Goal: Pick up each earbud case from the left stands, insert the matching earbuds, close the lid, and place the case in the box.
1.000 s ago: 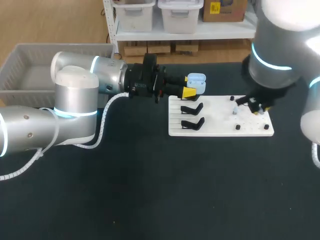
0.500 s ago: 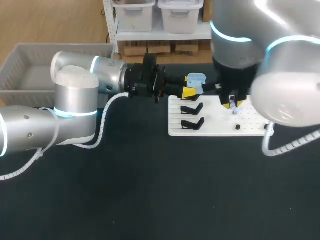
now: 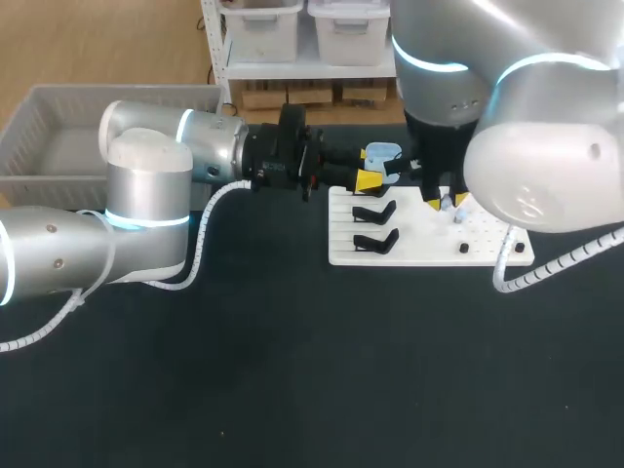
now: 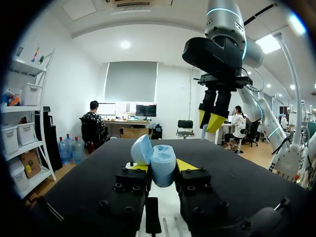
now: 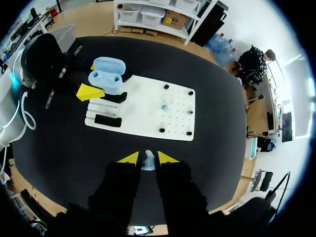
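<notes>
A light blue earbud case (image 3: pixel 382 156) with its lid up is held above the far left corner of the white board (image 3: pixel 429 249); my left gripper (image 3: pixel 376 170) is shut on it. In the left wrist view the case (image 4: pixel 163 167) sits between the yellow-tipped fingers, lid (image 4: pixel 141 149) tilted back. My right gripper (image 3: pixel 445 202) hangs over the board just right of the case, shut on a small light blue earbud (image 5: pixel 147 162). A second earbud (image 5: pixel 165 107) stands on the board's pegged half. In the left wrist view the right gripper (image 4: pixel 211 118) hovers ahead of and above the case.
Two empty black stands (image 3: pixel 373 212) (image 3: pixel 375 241) sit on the board's left half, small black pegs (image 3: pixel 464 248) on its right half. A grey bin (image 3: pixel 58 127) stands at the table's far left. The right arm's bulk hides the far right of the table.
My right arm has swung left from the board's right side to hang beside the case, carrying the earbud. The left arm and the case have stayed still.
</notes>
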`<state>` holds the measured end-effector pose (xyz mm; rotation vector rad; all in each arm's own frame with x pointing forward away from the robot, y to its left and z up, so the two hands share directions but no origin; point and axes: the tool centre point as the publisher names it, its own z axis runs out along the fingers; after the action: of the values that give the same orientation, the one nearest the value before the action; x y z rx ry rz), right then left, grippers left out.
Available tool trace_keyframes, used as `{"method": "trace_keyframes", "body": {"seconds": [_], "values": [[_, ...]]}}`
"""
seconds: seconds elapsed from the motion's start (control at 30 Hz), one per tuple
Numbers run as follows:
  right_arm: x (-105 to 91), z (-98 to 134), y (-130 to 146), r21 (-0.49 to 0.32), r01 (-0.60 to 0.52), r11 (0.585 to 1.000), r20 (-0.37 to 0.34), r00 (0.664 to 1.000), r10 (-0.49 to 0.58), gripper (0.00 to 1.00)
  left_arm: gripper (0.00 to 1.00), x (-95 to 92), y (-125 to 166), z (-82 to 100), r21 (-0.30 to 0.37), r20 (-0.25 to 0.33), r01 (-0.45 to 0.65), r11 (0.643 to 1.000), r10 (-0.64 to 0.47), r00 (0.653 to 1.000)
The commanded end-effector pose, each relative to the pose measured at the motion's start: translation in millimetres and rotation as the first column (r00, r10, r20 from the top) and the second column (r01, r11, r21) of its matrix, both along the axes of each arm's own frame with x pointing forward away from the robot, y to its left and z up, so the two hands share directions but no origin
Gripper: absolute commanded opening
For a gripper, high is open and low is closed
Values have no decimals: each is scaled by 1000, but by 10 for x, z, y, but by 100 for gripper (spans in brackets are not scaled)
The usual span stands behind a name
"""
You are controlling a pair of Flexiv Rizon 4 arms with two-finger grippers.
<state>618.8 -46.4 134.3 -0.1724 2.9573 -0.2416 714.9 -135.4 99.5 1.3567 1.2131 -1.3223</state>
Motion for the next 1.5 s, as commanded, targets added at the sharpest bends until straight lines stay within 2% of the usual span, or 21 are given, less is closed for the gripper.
{"method": "trace_keyframes", "body": {"seconds": [0.03,0.1,0.27,0.4,0.6,0.8,1.03,1.23,1.37,1.5], "values": [[-15,-1,-7,1,0,1000,5,1000,0,0,0,2,-3,-4,0,0,-1,1000,1,1000],[42,26,73,7,26,1000,7,1000,-26,0,0,2,-3,-4,0,0,-1,1000,1,1000],[258,114,169,41,186,982,4,982,-186,0,0,2,-3,-4,0,0,-1,1000,1,1000],[381,182,212,65,330,942,6,944,-331,0,0,2,-3,-4,0,0,-1,1000,1,1000],[448,209,259,120,457,881,-3,888,-460,0,0,-16,-23,-19,1,9,5,1000,-5,1000],[459,206,254,120,487,865,6,871,-491,0,0,-143,-80,-67,-25,29,10,1000,-10,1000],[512,226,224,122,522,844,20,849,-528,0,0,-178,-91,-73,-52,43,-6,999,8,999],[548,227,240,135,543,829,12,836,-549,0,0,-198,-97,-68,-58,52,-3,998,6,999],[575,221,202,181,575,798,-24,814,-581,0,0,-208,-102,-69,-57,55,1,998,2,998],[574,224,187,192,574,796,-26,814,-580,0,0,-208,-102,-69,-55,56,2,998,1,998]]}}
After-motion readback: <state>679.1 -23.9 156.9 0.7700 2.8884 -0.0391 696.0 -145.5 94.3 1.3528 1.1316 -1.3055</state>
